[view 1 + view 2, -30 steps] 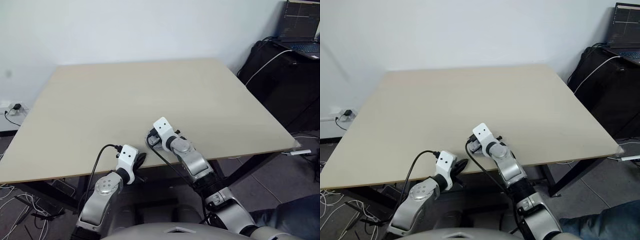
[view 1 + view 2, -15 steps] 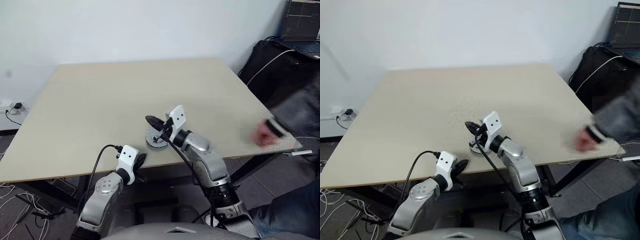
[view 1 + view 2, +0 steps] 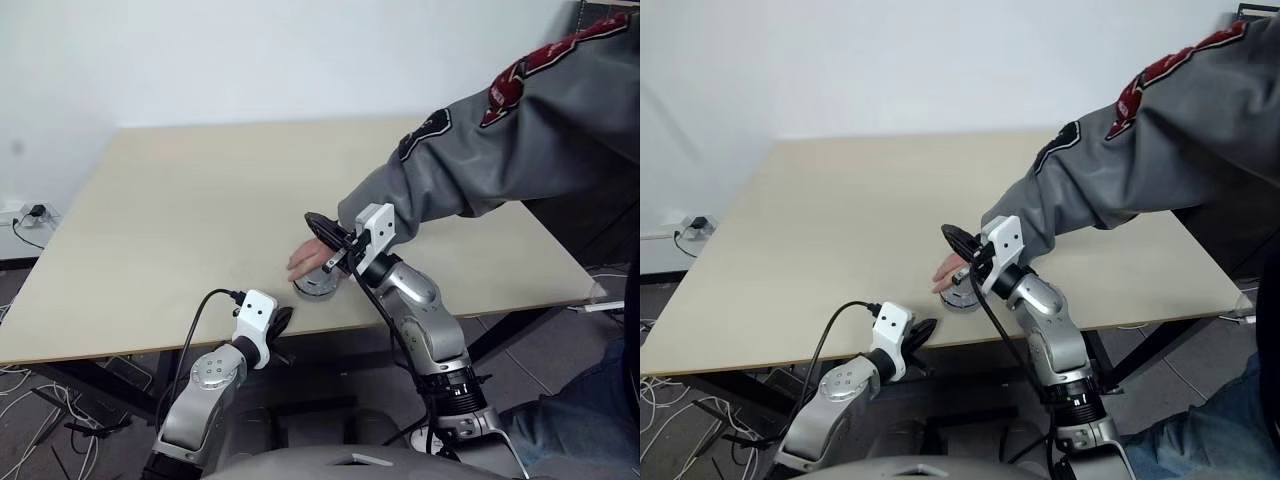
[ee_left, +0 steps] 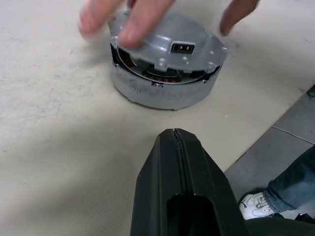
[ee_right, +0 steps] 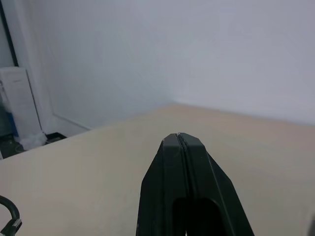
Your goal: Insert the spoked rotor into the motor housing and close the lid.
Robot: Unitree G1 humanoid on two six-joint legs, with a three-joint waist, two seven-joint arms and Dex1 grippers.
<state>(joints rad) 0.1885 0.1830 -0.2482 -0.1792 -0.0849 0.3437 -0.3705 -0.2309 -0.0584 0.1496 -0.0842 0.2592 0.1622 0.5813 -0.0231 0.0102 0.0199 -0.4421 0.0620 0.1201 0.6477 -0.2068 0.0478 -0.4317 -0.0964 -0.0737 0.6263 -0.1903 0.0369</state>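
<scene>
The motor housing (image 4: pixel 158 92), a round silvery body, sits near the table's front edge (image 3: pixel 318 286). Copper windings show in a gap under the light-grey lid (image 4: pixel 170 43), which lies on top, slightly tilted. A person's hand (image 3: pixel 304 260) rests its fingers (image 4: pixel 140 22) on the lid. The spoked rotor is hidden. My left gripper (image 4: pixel 174 133) is shut and empty, pointing at the housing from just in front of it, at the table edge (image 3: pixel 283 320). Up above the housing my right gripper (image 3: pixel 314 220) is raised, shut and empty (image 5: pixel 178 136).
The person's grey sleeve (image 3: pixel 470 170) reaches across the right half of the beige table (image 3: pixel 190 200) from the far right. A black cable (image 3: pixel 198 310) loops from my left wrist. A wall socket (image 3: pixel 30 213) is low at far left.
My right gripper has risen off the motor and tilted upward. A person's arm has come in from the right and laid its hand on the lid. The left gripper kept still.
</scene>
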